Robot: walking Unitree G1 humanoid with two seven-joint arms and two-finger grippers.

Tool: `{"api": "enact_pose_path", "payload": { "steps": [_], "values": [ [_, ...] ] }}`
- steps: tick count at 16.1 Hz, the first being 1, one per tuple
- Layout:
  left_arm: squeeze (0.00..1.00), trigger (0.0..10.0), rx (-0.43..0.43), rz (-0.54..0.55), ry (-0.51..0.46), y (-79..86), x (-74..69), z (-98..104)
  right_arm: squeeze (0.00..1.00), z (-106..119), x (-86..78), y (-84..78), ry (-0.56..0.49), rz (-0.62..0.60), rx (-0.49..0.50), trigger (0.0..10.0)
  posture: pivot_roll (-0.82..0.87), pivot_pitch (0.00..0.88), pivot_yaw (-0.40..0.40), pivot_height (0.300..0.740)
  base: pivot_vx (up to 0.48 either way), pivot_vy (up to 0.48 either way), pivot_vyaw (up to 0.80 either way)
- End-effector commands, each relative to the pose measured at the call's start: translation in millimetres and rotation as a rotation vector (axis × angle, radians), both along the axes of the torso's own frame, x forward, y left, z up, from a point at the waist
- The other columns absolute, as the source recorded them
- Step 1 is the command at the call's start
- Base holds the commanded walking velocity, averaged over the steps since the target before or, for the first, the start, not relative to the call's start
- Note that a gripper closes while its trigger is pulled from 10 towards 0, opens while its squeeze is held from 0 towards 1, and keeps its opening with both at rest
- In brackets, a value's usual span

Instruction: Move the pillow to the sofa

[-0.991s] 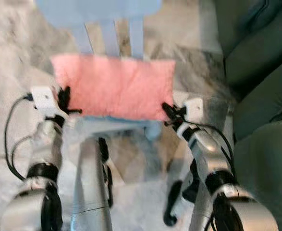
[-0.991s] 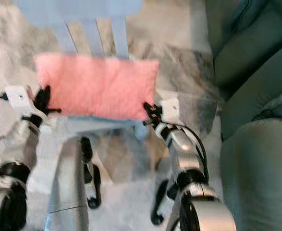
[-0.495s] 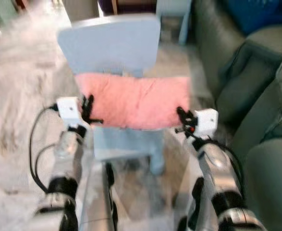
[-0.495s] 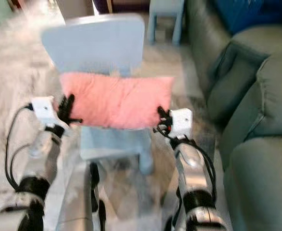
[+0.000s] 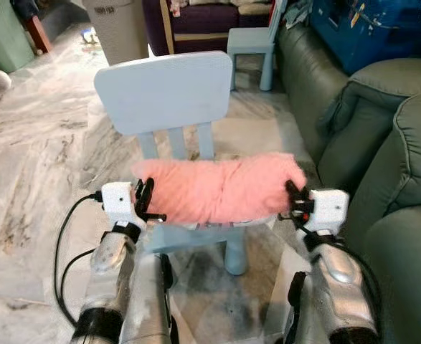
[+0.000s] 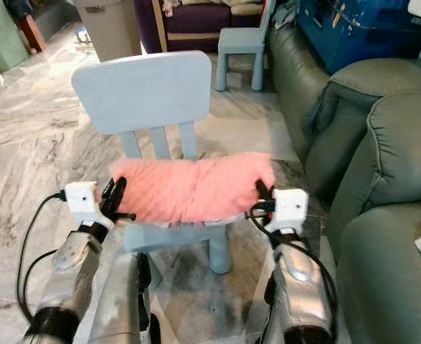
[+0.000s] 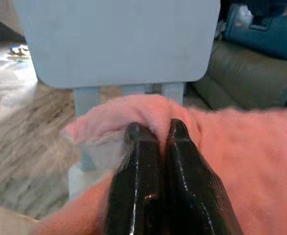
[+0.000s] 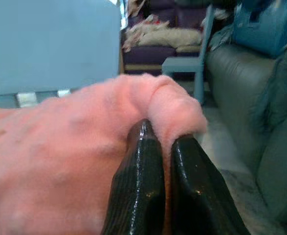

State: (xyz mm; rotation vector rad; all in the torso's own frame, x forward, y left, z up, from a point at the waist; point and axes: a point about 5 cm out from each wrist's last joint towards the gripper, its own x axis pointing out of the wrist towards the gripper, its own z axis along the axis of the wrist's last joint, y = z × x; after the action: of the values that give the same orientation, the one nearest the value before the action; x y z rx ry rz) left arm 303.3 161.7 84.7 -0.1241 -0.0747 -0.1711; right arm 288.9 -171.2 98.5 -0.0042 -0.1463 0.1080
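Both grippers are pinched tight on the pink pillow (image 5: 219, 189), one at each end. Left gripper (image 5: 147, 204) sits at the pillow's 9 o'clock end, its black fingers (image 7: 155, 161) pressed together with a fold of pink fabric caught between them. Right gripper (image 5: 296, 203) sits at the 3 o'clock end, its fingers (image 8: 148, 166) likewise closed on a bunched corner of the pillow. Stretched between the two, the pillow hangs just over the seat of the small light-blue chair (image 5: 166, 92), in front of the chair's back slats; whether it touches the seat cannot be told. A grey-green sofa (image 5: 382, 150) stands at 3 o'clock of the chair, near the right arm, and the pillow is not on it. A second small blue chair (image 6: 242, 43) stands farther off at 12 o'clock, on the marble floor (image 5: 31, 165).

Compared with half a second ago, the picture is sharp rather than blurred, and the head camera has tilted up, so more of the room beyond the chair back shows. The pillow now sags into a slight arc between the grippers, its ends gathered upward, where earlier it lay flatter. Both grippers keep the same hold on the same ends.
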Motion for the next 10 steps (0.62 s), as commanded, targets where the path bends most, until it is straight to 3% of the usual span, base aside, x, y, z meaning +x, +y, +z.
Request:
{"api": "enact_pose_path", "payload": {
  "steps": [1, 5, 8, 9, 10],
  "values": [
    [0.00, 0.0, 0.013, -0.001, -0.008, 4.5, -2.3, 5, 0.00, 15, -1.7, -5.4, -0.047, -0.018, -0.008, 0.0, -0.16, 0.000, 0.080, 0.489, 0.000, 0.000, 0.00],
    [0.00, 0.0, 0.035, -0.029, -0.020, 3.5, -13.4, 12, 0.00, 27, -22.8, -23.3, -0.034, -0.078, -0.009, 0.0, -0.18, 0.000, 0.083, 0.489, 0.000, 0.000, 0.00],
    [0.00, 0.0, 0.037, -0.011, -0.079, -0.3, -9.8, 36, 0.00, 30, -41.7, -32.5, 0.009, -0.086, -0.036, 0.0, -0.20, 0.000, 0.098, 0.489, 0.000, 0.000, 0.00],
    [0.00, 0.8, 0.042, -0.015, -0.088, -2.7, -9.7, 39, 0.00, 30, -43.6, -32.8, 0.018, -0.096, -0.036, 0.0, -0.20, 0.000, 0.097, 0.489, 0.000, 0.000, 0.00],
    [0.00, 4.7, 0.055, -0.025, -0.094, -5.2, -10.8, 41, 0.00, 31, -44.0, -32.0, 0.016, -0.102, -0.041, 0.0, -0.20, 0.000, 0.095, 0.489, 0.000, 0.000, 0.00]
  ]
}}
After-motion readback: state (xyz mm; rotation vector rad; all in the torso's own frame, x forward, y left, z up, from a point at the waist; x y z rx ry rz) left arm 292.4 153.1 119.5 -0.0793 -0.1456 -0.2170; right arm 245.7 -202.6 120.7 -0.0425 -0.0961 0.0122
